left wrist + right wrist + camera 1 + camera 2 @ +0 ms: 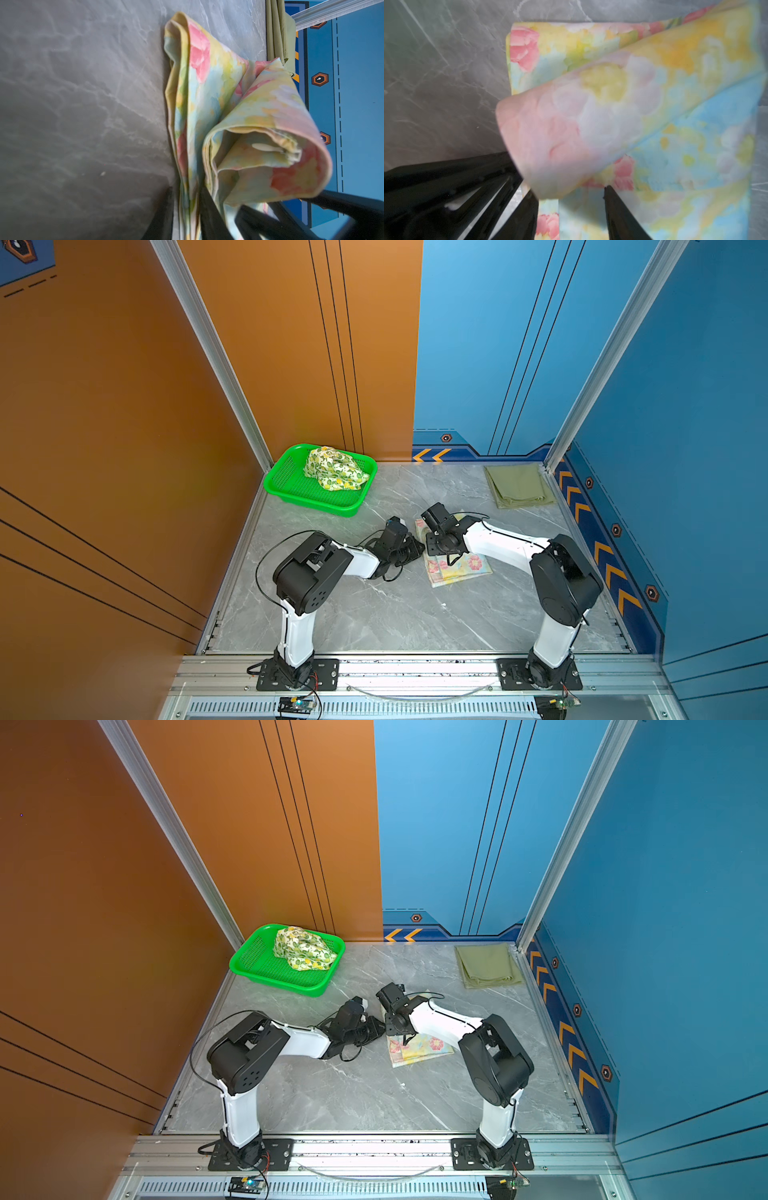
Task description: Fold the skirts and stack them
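At table [374, 614] centre, the floral skirt [461, 568] lies partly folded, with 1 flap raised and curled over. Left gripper [187, 189]: jaws closing around an edge of the floral skirt. Right gripper [570, 189]: jaws apart, with the curled flap just in front of them. The olive skirt [519, 485] lies folded flat at the far right corner. The lemon skirt [334, 468] sits crumpled inside the green basket [316, 506], far left.

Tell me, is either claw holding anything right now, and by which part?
The left claw is closing around the floral skirt's layered edge nearest its arm but doesn't hold it yet. The right claw stands open over the skirt's raised fold, holding nothing.
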{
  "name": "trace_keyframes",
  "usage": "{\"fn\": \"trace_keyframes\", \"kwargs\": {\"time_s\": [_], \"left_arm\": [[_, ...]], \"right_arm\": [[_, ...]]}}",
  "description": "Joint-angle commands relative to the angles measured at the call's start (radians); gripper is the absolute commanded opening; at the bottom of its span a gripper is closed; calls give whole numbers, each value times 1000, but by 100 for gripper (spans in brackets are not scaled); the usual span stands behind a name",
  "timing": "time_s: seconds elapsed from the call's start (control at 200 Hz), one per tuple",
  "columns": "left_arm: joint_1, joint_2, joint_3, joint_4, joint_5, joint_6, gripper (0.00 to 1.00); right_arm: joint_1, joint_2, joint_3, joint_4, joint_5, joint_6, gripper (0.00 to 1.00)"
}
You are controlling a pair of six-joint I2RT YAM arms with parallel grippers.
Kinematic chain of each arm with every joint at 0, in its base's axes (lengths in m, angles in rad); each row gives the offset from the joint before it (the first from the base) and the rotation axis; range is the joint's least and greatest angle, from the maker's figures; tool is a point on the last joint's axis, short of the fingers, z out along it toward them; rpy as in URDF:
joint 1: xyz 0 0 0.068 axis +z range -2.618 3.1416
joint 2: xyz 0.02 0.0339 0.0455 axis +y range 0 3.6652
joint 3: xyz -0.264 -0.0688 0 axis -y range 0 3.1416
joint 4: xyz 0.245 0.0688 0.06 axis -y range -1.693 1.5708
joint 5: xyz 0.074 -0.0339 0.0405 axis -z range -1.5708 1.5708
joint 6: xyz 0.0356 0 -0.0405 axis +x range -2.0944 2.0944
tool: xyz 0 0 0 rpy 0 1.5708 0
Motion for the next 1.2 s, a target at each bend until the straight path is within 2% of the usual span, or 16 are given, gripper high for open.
{"fn": "trace_keyframes", "kwargs": {"time_s": [0.0,0.165,0.37,0.526,0.661,0.881,0.911,0.981,1.041,1.106,1.197], "left_arm": [[11,26,-48,-175,-26,15,24],[12,31,-47,-175,-21,14,20],[18,38,-47,-174,-22,16,14],[20,42,-46,-167,-21,15,4],[21,48,-44,-162,-16,12,0],[21,42,-49,-160,-12,12,0],[21,41,-49,-160,-13,14,0],[22,37,-51,-160,-13,14,0],[23,37,-55,-160,-12,15,0],[24,32,-58,-160,-11,16,0],[27,18,-69,-160,-14,16,0]], "right_arm": [[2,39,48,-5,82,11,40],[-4,39,61,-7,124,-15,0],[8,-52,44,-22,74,-13,0],[13,-95,51,-15,-27,36,0],[13,-62,75,13,-94,71,0],[9,34,97,24,-144,71,0],[8,36,95,26,-151,69,7],[4,21,88,27,-163,65,32],[-7,-8,75,33,-167,61,47],[-31,-45,59,40,-183,60,55],[-71,-116,23,64,-229,68,58]]}}
